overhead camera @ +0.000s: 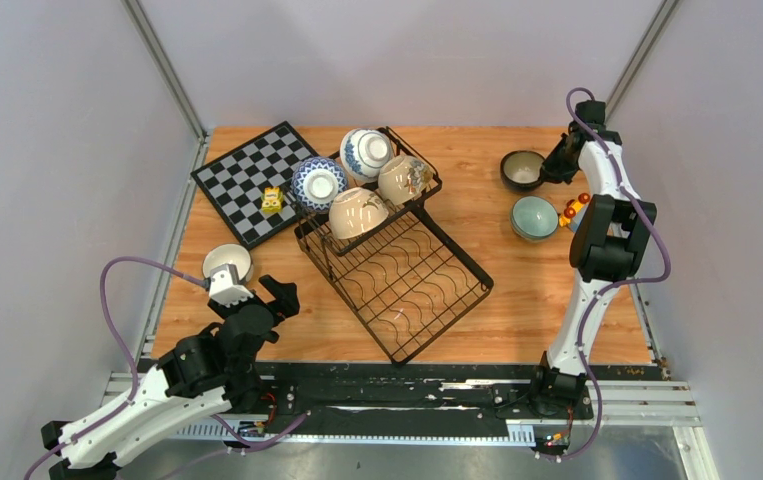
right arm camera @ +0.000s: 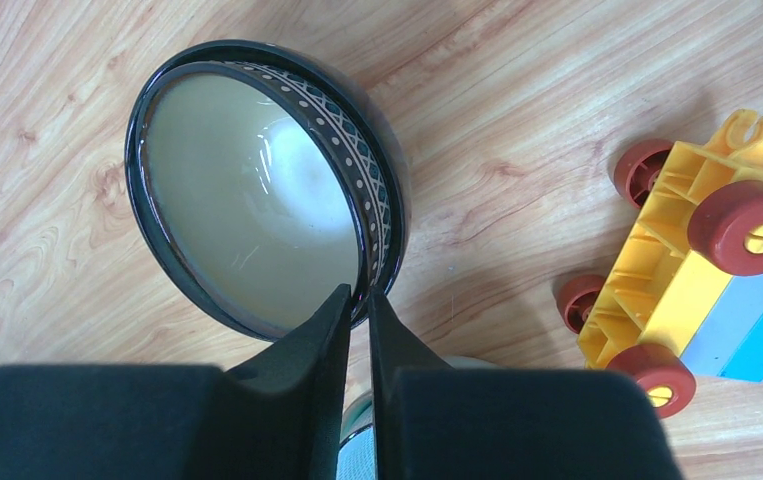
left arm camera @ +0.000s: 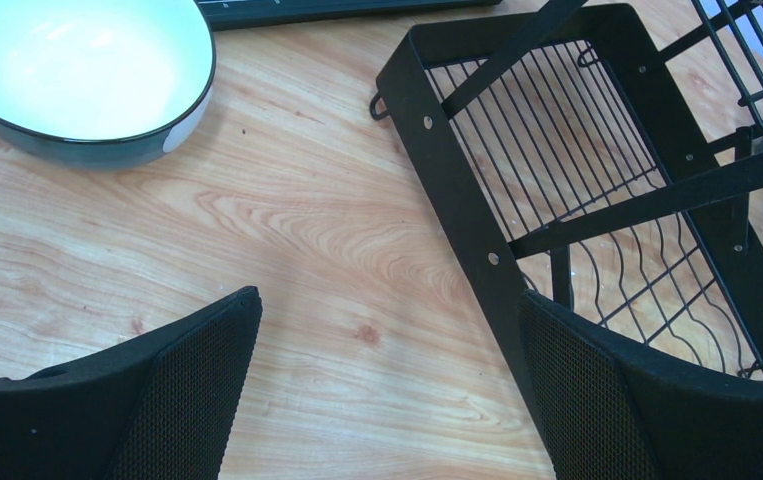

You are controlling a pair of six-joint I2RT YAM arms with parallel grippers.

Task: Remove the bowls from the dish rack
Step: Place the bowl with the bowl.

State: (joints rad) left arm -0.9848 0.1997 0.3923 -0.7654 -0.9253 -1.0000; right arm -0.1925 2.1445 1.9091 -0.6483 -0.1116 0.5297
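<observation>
With the white bowl out near left and the teal bowl and dark bowl out far right, four bowls are yet to leave the dish rack, the left gripper spread wide and empty, the right gripper apparently pinching the dark bowl's rim.

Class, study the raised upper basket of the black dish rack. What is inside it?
Four bowls sit tilted in the upper basket: a left blue-and-white bowl, a far blue-and-white bowl, a near beige bowl, a right beige bowl. They cover the basket floor beneath.
</observation>
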